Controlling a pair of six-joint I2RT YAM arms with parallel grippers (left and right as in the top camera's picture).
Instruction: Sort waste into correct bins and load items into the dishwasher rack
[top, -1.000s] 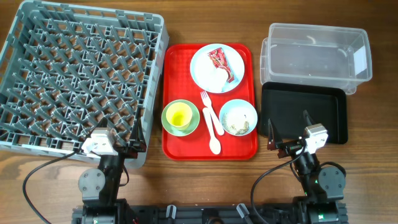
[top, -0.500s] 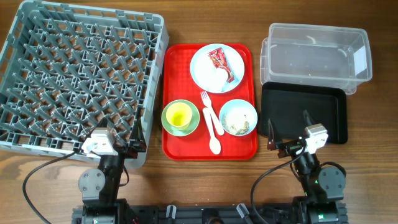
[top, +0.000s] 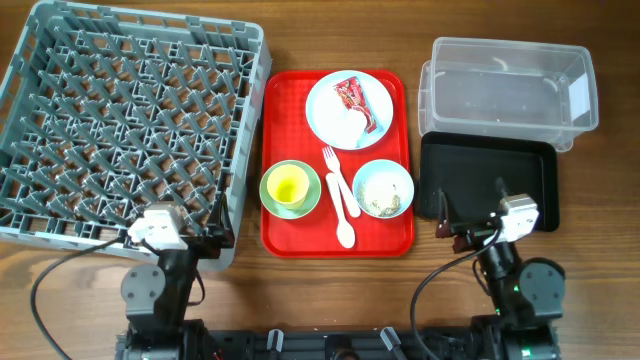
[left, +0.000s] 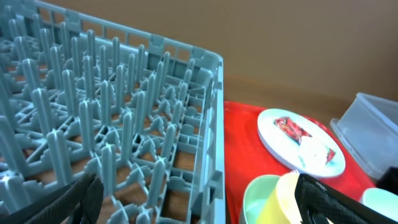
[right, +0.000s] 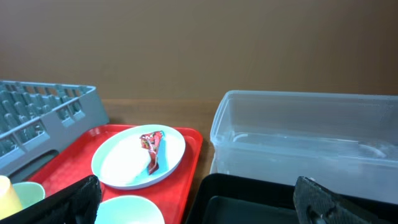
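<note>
The left tool (left: 199, 203) hung released over the near corner of the grey rack (top: 120, 120), the right tool (right: 199, 203) likewise spread above the black tray (top: 520, 175). The red wrapper (top: 352, 98) and tissue (top: 358, 121) lay on the blue plate (top: 324, 115) on the red tray (top: 298, 100), with scraps (top: 383, 196) in the bowl (top: 360, 178)

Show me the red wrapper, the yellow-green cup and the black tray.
red wrapper (top: 350, 96): overhead view, middle of the foil.
yellow-green cup (top: 288, 185): overhead view, its inside.
black tray (top: 500, 160): overhead view, bare floor.
</note>
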